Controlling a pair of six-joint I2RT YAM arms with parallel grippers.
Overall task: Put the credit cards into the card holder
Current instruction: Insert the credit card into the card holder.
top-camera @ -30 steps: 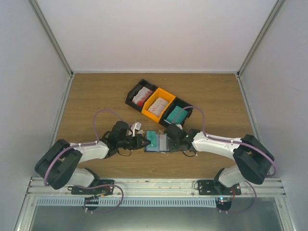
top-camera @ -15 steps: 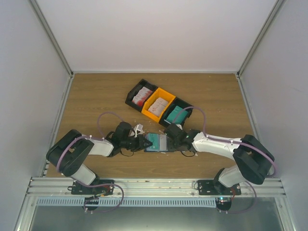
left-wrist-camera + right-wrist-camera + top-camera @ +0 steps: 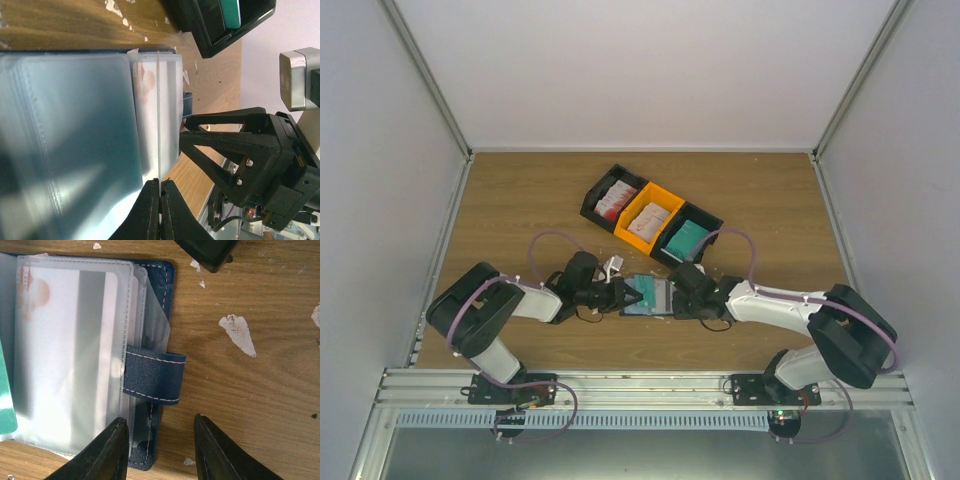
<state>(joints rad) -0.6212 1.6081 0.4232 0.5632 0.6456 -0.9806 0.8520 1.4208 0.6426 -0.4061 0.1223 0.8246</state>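
Card holder [image 3: 647,296] on table [image 3: 520,200] between left claw [image 3: 623,296] and right claw [image 3: 672,300], bins [image 3: 670,196] behind it

Just ahead of the right gripper's [image 3: 160,422] matt black plastic fingers [image 3: 107,450], the card holder [image 3: 155,375] looks grainy navy cloth, pale-stitched; its sleeves [image 3: 70,350] are frosted, glossy plastic; the table [image 3: 260,390] is matt wood.

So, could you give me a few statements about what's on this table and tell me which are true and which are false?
1. The card holder lies open between the left gripper and the right gripper. True.
2. All three bins are orange. False: only the middle bin is orange.
3. The right gripper is clamped shut. False: its jaws stand apart, over the holder's edge.
4. The teal cards sit in a black bin. True.
5. The left gripper is shut. True.
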